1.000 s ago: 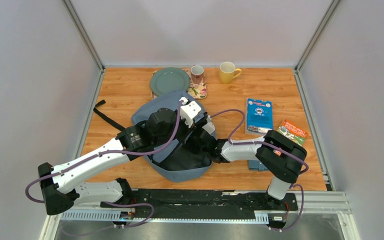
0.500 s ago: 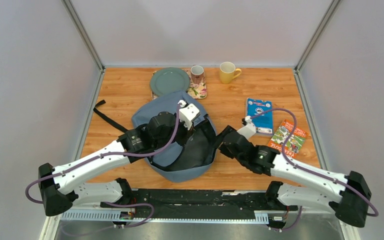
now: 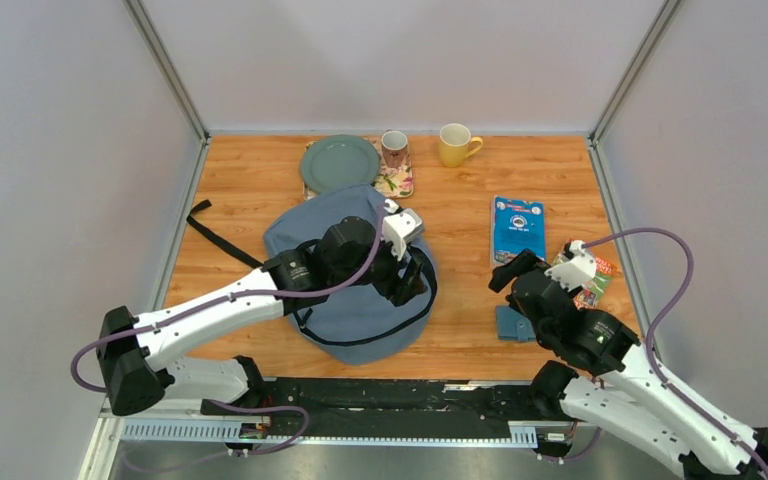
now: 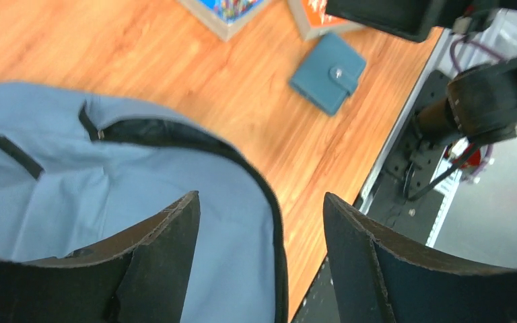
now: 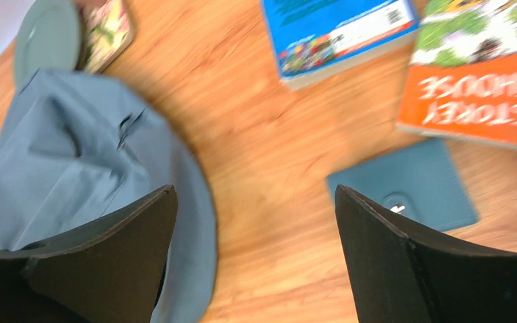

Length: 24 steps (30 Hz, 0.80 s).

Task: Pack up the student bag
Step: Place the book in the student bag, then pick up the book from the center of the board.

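Wood planks make up the surface [image 3: 250, 190]. The student bag [image 3: 305, 225] lies flat on its left-middle part, near the front edge, grey-blue with a dark rim curving round its right side. Only the overhead view shows a black strap [image 3: 215, 235] trailing off to the bag's left.

The left hand [image 4: 261, 198] hangs over the bag's right edge. Its own camera shows the fingers spread wide with nothing between them, only bag cloth and bare wood below. The right hand [image 5: 256, 192] hovers over the wood between the bag and the books, its fingers also wide apart and empty.

From above, the blue book [image 3: 518, 228] lies right of the bag, and the orange book [image 3: 588, 280] is partly hidden behind the right wrist. The right wrist view shows its cover plainly.

A green plate [image 3: 339, 162] sits at the far edge just beyond the bag. The teal wallet [image 3: 510, 325] lies closed near the front edge, beside the right arm, and its snap shows in both wrist views. A patterned mug [image 3: 394, 148] and a yellow mug [image 3: 455, 145] stand at the back, and only the overhead view shows them clearly.
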Tool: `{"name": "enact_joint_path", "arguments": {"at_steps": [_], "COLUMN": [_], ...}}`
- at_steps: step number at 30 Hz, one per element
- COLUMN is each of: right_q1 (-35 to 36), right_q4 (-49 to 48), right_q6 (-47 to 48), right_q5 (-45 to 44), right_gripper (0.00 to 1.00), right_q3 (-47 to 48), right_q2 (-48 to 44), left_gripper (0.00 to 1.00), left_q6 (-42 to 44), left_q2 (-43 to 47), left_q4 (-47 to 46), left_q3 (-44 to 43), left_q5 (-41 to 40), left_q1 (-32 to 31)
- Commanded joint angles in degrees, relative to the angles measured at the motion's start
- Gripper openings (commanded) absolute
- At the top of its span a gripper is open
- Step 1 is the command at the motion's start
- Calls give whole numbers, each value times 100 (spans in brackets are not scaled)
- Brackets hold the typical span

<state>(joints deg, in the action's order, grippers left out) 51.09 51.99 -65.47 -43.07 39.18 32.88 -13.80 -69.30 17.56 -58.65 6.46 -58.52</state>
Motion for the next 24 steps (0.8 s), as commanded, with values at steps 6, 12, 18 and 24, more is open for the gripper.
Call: {"name": "enact_joint_path", "arguments": {"at_steps": [6,12,18,24], "right_q1": [-3893,-4730,-5319,-5847], "right_q4": [-1224,-1946,-2404,-2746], "right_q6": [2679,3127,3304,3506], "right_q5": [2845,3163,3629,4219], "right_gripper": [92,93,92,91], "right_q3": [758,1538,2190,2489], "right_q2": [1454,3290,4812,5903], "left_gripper": [75,76,77,77], "left_q6": [133,-1080,-1388,-1863], "left_q2": [-1743,-3439,-4864,-5743], "left_q4": [-868,-1395,-1527,-2019], "left_q3": [-2015,-3246,-4179,-4444], "left_q5": [-127,733,725,1103], "left_q1": [112,780,1009,1229]}}
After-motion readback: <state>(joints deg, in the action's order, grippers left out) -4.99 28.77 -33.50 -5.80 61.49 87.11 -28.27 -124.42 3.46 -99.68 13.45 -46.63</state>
